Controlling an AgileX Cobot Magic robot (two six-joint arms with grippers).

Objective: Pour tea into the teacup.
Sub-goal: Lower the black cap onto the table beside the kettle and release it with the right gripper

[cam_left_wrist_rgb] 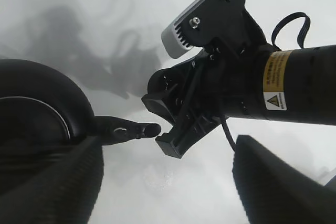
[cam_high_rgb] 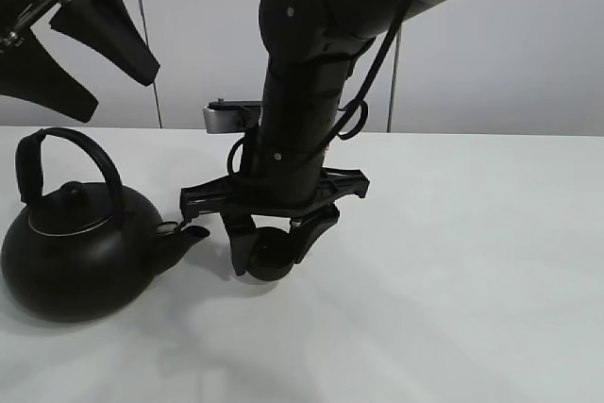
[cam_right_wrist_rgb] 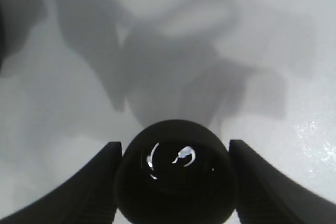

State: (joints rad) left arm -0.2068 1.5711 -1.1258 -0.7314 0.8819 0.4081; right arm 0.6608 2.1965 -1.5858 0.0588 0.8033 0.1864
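The small matte black teacup (cam_high_rgb: 273, 261) is at table level just right of the kettle's spout (cam_high_rgb: 193, 233). My right gripper (cam_high_rgb: 274, 250) reaches down across the middle and is shut on it. In the right wrist view the teacup (cam_right_wrist_rgb: 176, 174) sits between both fingers (cam_right_wrist_rgb: 89, 187), with glints inside. The big black kettle (cam_high_rgb: 80, 257) stands on the table at the left. My left gripper (cam_high_rgb: 118, 92) hangs open and empty above the kettle. In the left wrist view its gripper (cam_left_wrist_rgb: 168, 192) is over the kettle (cam_left_wrist_rgb: 31, 124) and spout (cam_left_wrist_rgb: 131, 129).
The white table (cam_high_rgb: 472, 261) stretches to the right and front. The right arm (cam_high_rgb: 302, 92) rises over the table's middle and fills the far side of the left wrist view (cam_left_wrist_rgb: 252, 82). A pale wall stands behind the table.
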